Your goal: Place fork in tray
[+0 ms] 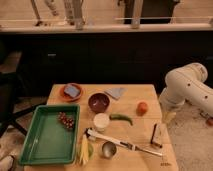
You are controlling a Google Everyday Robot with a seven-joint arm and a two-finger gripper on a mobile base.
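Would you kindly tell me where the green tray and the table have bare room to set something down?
The tray is bare across its left and lower floor; only grapes sit at its upper right. The table is free between orange fruit and gripper, near its right edge. Around fork and metal cup it is crowded.

1. Showing the fork (142, 148) lying on the wooden table (135, 95), near right, beside a metal cup (109, 149).
2. Showing the green tray (45, 142) sitting near left, holding red grapes (66, 120).
3. Showing the gripper (159, 134) hanging just far of the fork's right end.
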